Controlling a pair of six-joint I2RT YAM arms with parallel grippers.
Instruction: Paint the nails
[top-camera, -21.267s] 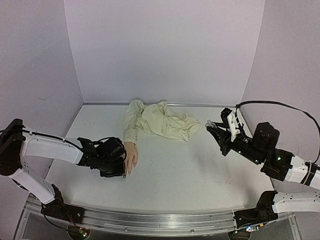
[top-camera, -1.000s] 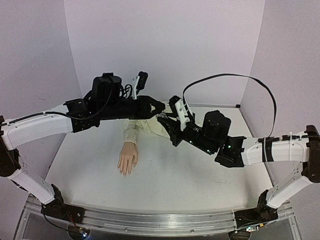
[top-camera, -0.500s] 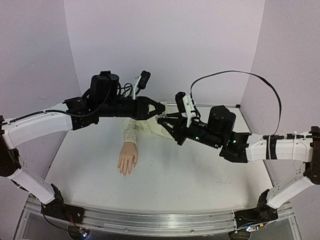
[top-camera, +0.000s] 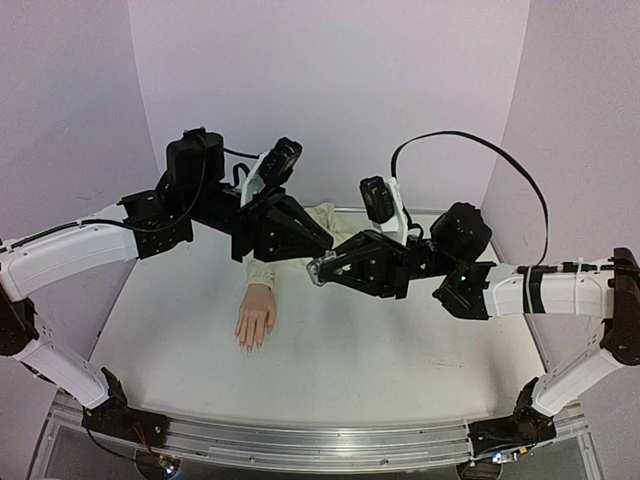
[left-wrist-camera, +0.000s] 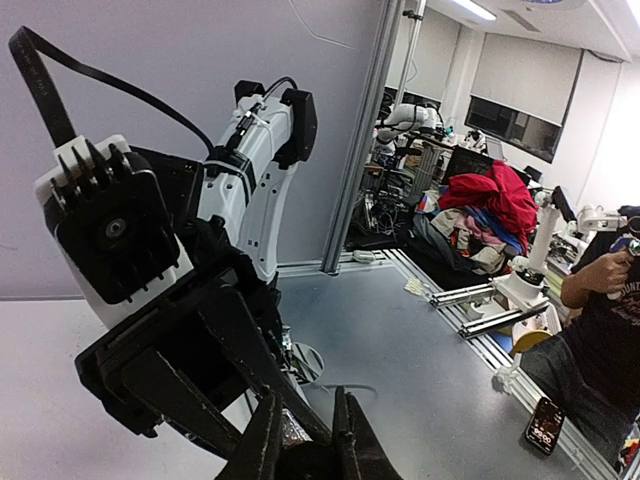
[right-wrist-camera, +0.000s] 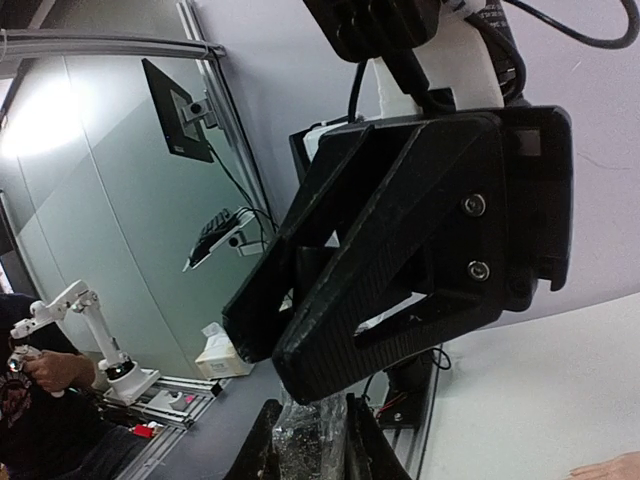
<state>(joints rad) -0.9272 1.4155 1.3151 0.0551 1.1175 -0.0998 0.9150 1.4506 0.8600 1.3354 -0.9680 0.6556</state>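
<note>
aloft, right jaws clamped on small glittery bottle (right-wrist-camera: 306, 438); left jaws together; contents unclear.

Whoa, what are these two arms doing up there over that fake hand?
Both arms are up above the table, with their tips meeting in mid-air. The right gripper is shut on a small crinkly object; what it is, is hard to tell. The left gripper is shut too, right against it. Below them the mannequin hand lies flat, its cream sleeve trailing back. Nothing is touching the nails.
</note>
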